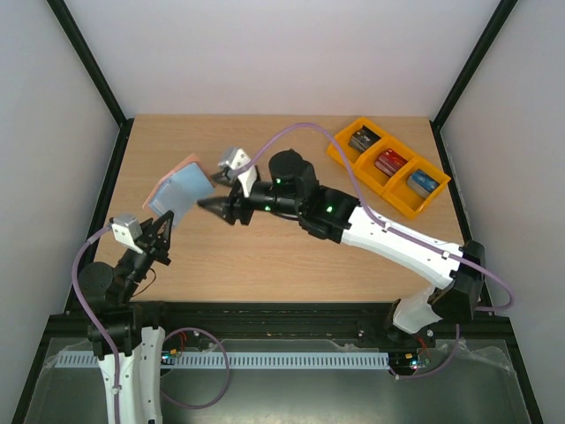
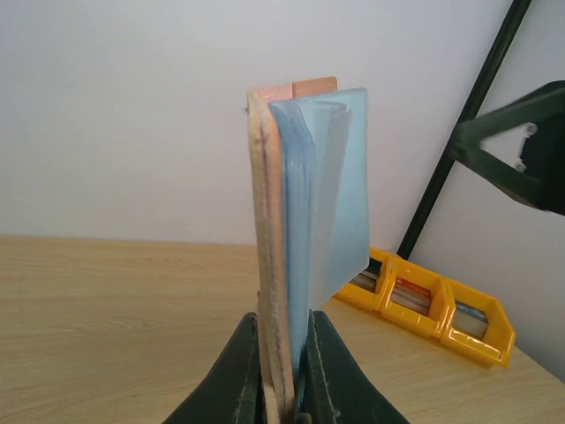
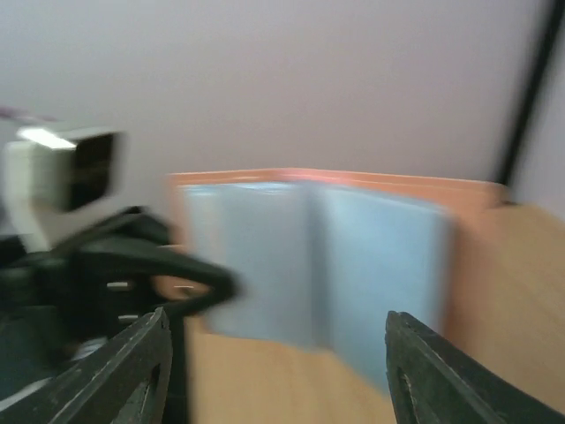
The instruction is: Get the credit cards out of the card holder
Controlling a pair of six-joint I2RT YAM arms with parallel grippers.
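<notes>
The card holder (image 1: 181, 190) stands upright above the table, pinkish-tan outside, light blue pockets facing right. My left gripper (image 1: 163, 228) is shut on its lower edge; the left wrist view shows both fingers pinching the holder (image 2: 309, 203) at my left gripper (image 2: 284, 389). My right gripper (image 1: 212, 194) hovers open just to the right of the holder, not touching it. In the blurred right wrist view, the open holder (image 3: 318, 256) lies beyond my right gripper (image 3: 278, 371), with nothing between the fingers. The credit cards are hidden; none shows outside the pockets.
An orange bin (image 1: 388, 166) with three compartments of small boxes sits at the back right of the wooden table (image 1: 265, 256); it also shows as the bin (image 2: 441, 309) in the left wrist view. Black frame posts stand at the corners.
</notes>
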